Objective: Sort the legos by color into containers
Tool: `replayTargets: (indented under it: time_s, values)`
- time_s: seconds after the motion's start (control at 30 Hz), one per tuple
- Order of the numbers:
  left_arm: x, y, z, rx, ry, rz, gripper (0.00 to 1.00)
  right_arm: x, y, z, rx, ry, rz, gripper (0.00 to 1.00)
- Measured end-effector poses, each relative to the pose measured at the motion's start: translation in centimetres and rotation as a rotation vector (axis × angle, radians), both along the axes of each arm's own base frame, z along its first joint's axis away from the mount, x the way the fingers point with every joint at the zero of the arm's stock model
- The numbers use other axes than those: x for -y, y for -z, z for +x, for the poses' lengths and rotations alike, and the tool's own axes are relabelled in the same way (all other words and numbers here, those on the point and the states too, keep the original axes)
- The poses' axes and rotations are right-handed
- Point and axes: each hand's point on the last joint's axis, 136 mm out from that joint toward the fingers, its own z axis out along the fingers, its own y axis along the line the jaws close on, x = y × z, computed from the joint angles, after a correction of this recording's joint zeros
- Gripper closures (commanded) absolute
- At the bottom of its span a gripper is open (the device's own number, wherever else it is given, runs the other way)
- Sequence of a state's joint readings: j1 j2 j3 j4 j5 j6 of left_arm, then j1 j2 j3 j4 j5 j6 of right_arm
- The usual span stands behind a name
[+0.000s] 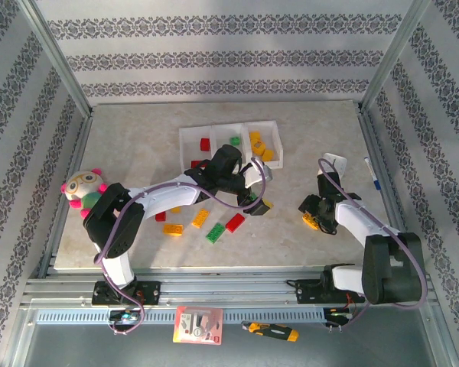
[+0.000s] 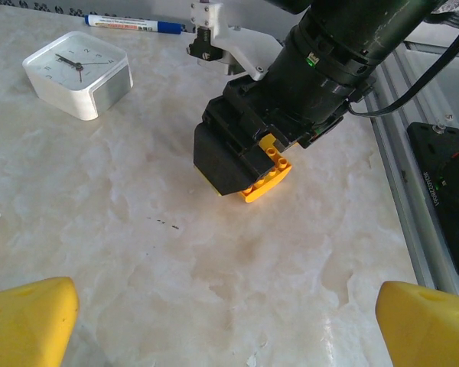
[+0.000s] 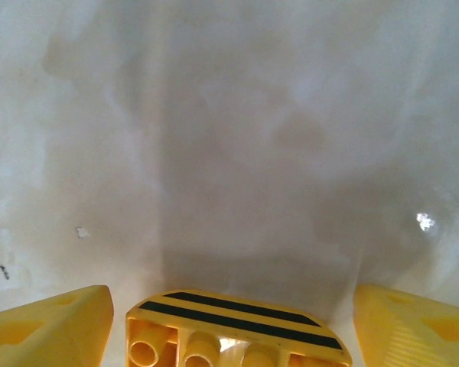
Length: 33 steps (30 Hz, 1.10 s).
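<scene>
A: Background?
B: Marble surface [image 1: 138, 145], patterned walls. Bins [image 1: 190, 149] at 12 o'clock; red, green and yellow bricks sit in separate bins.
A: Tools?
B: Right tool [image 3: 233, 315] is open around a yellow brick [image 2: 266, 170], at 4 o'clock from the bins. Left tool [image 2: 226, 310] has its fingers wide apart with nothing between, facing that brick.
A: Rest?
B: Loose bricks [image 1: 214, 233] on the surface at 7 o'clock from the bins. Clock [image 2: 80, 73] at 10 o'clock in the left wrist view.

Bright, even overhead light, soft shadows.
The tabletop [image 3: 229, 115] looked hazy, perhaps out of focus, in the right wrist view, with one small glare spot; the top view was sharp.
</scene>
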<state>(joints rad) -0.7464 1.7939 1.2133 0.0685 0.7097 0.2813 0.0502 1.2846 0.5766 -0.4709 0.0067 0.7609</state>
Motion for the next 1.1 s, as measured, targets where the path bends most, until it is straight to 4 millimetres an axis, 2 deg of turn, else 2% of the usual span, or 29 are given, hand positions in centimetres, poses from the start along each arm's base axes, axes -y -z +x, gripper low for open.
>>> replayTargets:
  time_s: [0.17,0.4,0.9,1.1]
  values:
    - [0.0,0.1,0.1,0.002,-0.005,0.003,0.01,0.0,0.0,0.0,-0.026,-0.001,-0.001,0.2]
    - [-0.2,0.6,0.0,0.002,-0.01,0.008,0.01,-1.4,-0.3,-0.2,-0.046,-0.031,0.057,0.2]
    - [-0.3,0.6,0.2,0.013,-0.018,0.005,0.01,-2.0,-0.1,-0.2,-0.107,-0.047,0.071,0.39]
    - [-0.4,0.7,0.3,0.016,-0.026,0.009,0.01,-2.0,-0.2,-0.2,-0.11,-0.044,0.071,0.41]
